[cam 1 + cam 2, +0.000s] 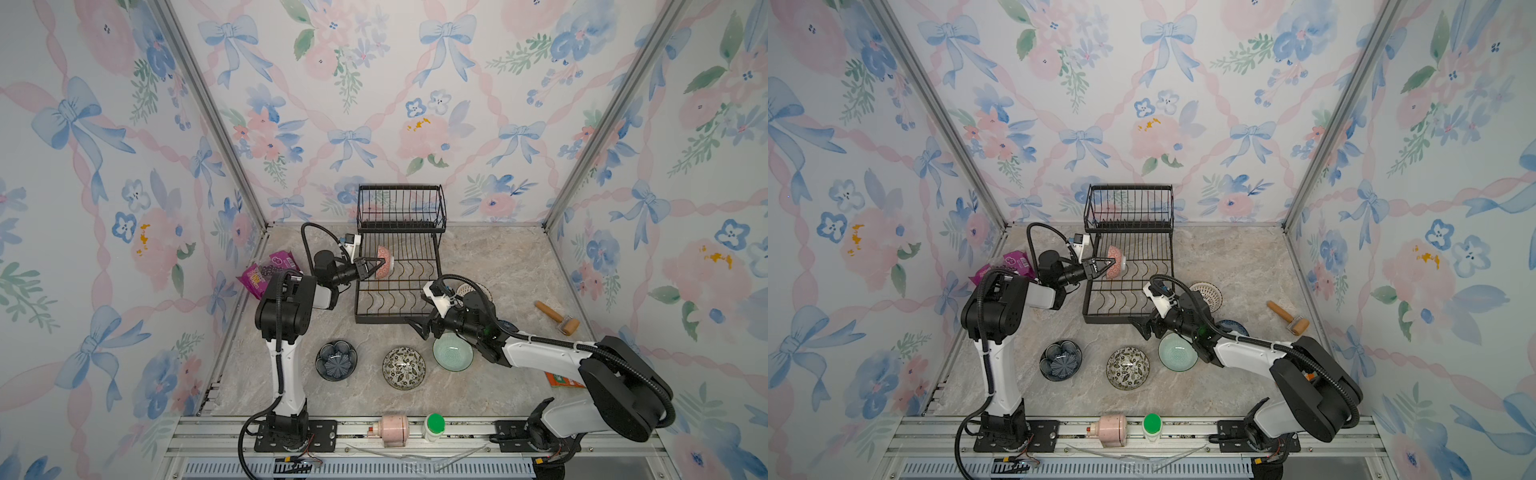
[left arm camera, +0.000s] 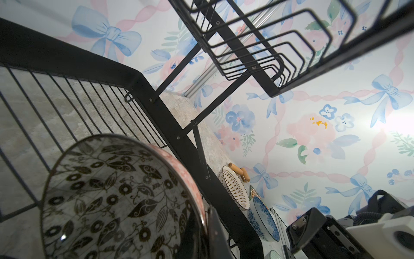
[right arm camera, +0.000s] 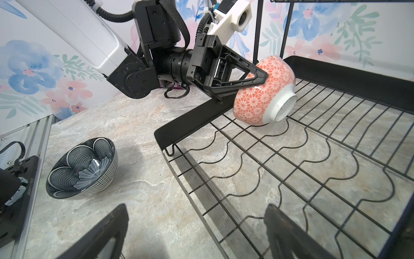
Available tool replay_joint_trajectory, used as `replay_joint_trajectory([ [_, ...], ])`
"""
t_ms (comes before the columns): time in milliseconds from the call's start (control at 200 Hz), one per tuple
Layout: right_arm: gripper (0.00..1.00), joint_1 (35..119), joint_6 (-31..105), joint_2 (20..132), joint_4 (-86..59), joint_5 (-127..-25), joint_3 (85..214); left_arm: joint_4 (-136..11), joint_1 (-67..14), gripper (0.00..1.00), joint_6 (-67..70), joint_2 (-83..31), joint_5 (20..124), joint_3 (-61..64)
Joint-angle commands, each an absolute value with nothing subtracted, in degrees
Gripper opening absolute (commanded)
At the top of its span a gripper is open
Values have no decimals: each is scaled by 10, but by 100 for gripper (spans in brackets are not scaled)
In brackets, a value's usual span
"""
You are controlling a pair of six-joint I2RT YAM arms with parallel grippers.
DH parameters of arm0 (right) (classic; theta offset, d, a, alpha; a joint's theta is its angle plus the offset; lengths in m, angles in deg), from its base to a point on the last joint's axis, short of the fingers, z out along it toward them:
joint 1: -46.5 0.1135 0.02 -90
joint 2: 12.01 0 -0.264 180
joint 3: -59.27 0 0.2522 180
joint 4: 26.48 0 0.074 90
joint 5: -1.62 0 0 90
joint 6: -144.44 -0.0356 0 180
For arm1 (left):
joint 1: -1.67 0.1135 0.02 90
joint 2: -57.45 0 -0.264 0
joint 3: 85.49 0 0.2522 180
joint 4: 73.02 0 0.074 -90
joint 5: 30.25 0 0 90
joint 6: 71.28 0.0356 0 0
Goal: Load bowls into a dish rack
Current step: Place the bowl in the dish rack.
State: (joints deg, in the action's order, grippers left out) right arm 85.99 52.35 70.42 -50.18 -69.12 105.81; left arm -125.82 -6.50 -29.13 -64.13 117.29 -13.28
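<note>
Three walls (image 1: 415, 104) carry wallpaper of blue bows, pink ribbons and flowers. Silver metal posts (image 1: 210, 112) mark the corners. The tabletop (image 1: 498, 257) looks like grey-beige marbled stone.

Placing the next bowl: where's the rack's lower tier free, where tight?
Free on the dish rack: wavy slots from the red-patterned bowl in the left gripper to the right rail. Tight: front right corner, by the open right gripper.

slotted tier (image 1: 386, 319) open from above beside the tilted bowl (image 1: 384, 262); basket tier (image 1: 401, 227) overhangs its back.
</note>
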Motion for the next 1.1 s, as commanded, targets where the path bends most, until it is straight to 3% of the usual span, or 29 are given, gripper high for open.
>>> replay_joint_trajectory([
  [0, 96, 864, 531, 710, -500, -689, 1071, -1245, -57, 0, -274, -656, 1175, -121],
  [305, 96, 867, 533, 705, -498, -689, 1072, -1076, -66, 0, -160, -627, 1158, -110],
  [1095, 96, 870, 541, 690, -487, -694, 1071, -1024, -83, 0, -238, -636, 1127, -96],
])
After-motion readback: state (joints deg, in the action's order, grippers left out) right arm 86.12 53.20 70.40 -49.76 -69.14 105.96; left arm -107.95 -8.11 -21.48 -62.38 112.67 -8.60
